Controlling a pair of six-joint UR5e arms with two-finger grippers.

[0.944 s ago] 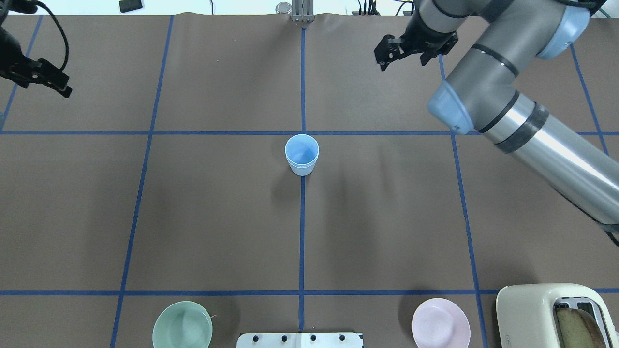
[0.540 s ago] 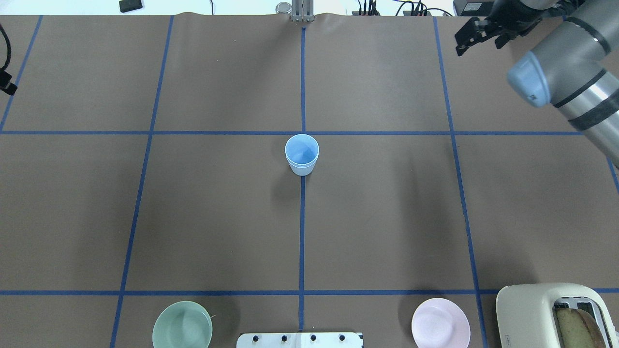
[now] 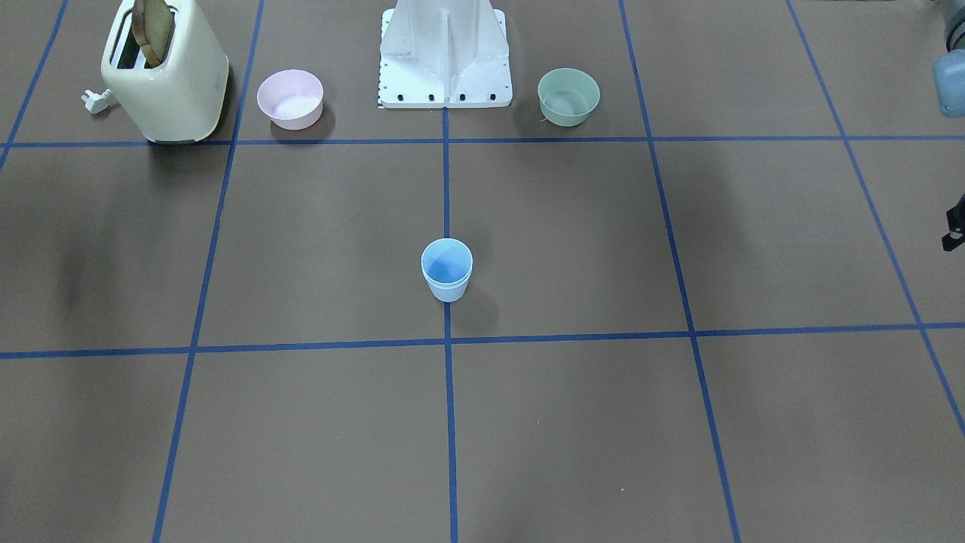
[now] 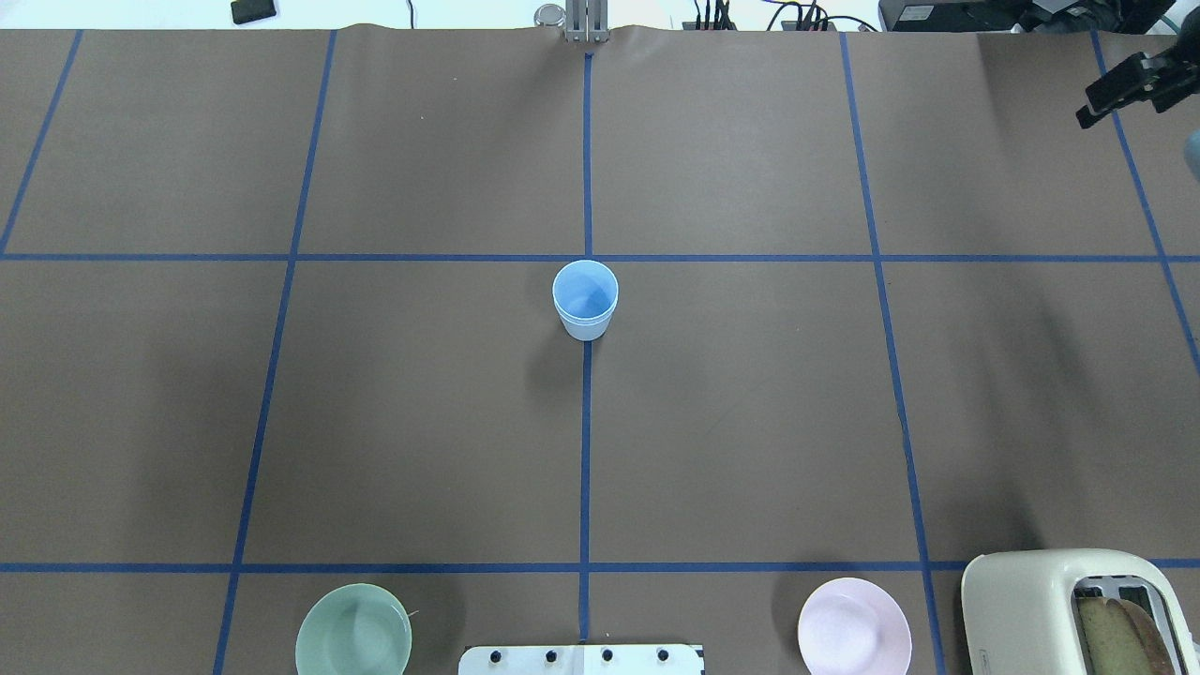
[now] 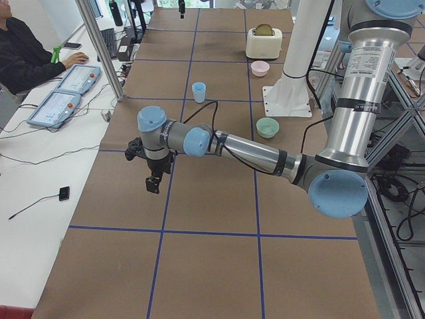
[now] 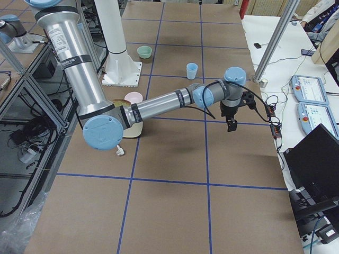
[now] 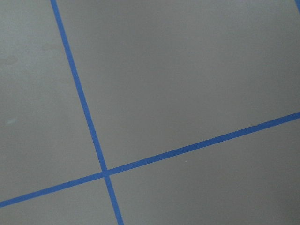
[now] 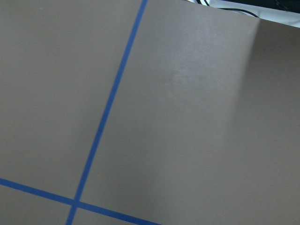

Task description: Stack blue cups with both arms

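While two pale blue plastic tumblers are standing nested at the centre of the brown paper-covered table, gridded in blue tape, the black left hand and right hand are hanging near opposite ends; their fingers are wide open.

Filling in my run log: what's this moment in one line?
stage: stack done | blue cups: nested, upright, middle of table | left claw: far aside | right claw: far aside
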